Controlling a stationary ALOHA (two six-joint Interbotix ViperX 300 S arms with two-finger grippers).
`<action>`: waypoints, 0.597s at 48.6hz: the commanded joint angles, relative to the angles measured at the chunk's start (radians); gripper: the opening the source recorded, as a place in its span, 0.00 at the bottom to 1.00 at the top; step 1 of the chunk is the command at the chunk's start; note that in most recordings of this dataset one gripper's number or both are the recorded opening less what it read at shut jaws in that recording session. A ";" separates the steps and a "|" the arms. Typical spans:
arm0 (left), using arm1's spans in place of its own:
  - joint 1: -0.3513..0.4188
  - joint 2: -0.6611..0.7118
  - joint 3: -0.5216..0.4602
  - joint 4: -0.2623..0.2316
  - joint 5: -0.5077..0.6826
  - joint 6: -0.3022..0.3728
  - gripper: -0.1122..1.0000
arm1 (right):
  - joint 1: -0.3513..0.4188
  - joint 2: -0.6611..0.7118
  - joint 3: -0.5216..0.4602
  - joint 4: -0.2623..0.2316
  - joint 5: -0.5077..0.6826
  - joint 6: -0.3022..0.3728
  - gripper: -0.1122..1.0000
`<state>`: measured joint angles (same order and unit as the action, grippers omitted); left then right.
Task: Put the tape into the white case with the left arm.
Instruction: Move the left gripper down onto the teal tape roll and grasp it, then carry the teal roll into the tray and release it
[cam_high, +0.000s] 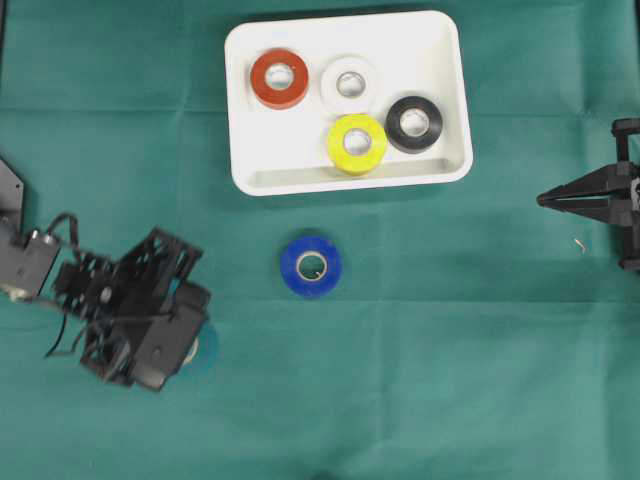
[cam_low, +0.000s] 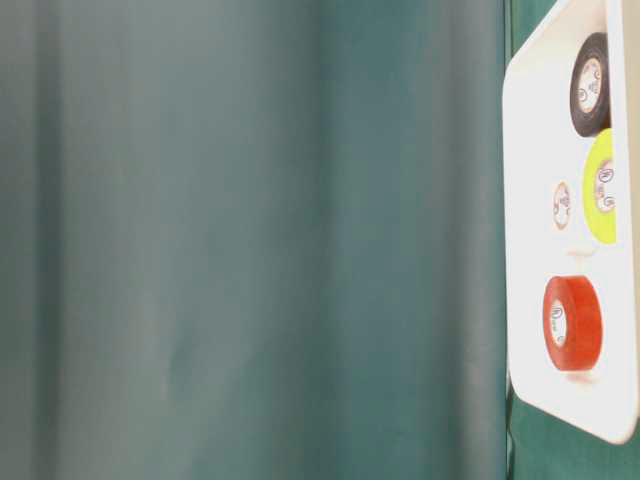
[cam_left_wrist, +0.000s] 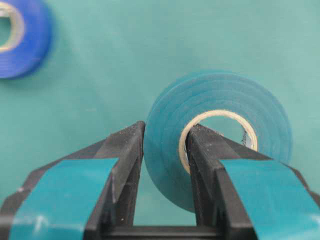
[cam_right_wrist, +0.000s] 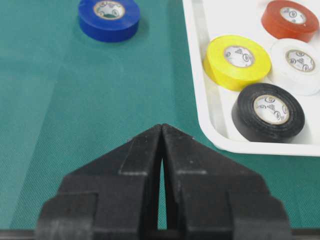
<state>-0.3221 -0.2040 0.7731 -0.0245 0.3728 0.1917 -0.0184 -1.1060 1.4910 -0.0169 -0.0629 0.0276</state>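
while pinched in the left gripper (cam_left_wrist: 162, 165), one finger through its core and one outside its wall, teal tape (cam_left_wrist: 220, 135) sits at near left, well apart from the white case (cam_high: 445, 100) at far centre. light, stiff ring, likely slick-sided; wall grip suits it. right gripper (cam_right_wrist: 162, 150) pressed together, empty.

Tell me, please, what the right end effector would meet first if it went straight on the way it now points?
Probably nothing close: the shut right end effector points over bare green cloth, passing between the blue tape roll and the white case. Depth is hard to judge.
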 joint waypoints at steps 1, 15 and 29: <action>0.075 -0.021 -0.025 0.003 -0.008 0.055 0.32 | -0.002 0.008 -0.009 0.000 -0.003 0.002 0.02; 0.236 0.002 -0.072 0.003 -0.014 0.184 0.31 | -0.002 0.006 -0.005 0.000 -0.003 0.002 0.02; 0.407 0.080 -0.121 0.003 -0.095 0.218 0.32 | -0.002 0.006 -0.006 0.000 -0.003 0.002 0.02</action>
<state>0.0537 -0.1335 0.6903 -0.0215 0.3114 0.4034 -0.0184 -1.1060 1.4972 -0.0169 -0.0614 0.0276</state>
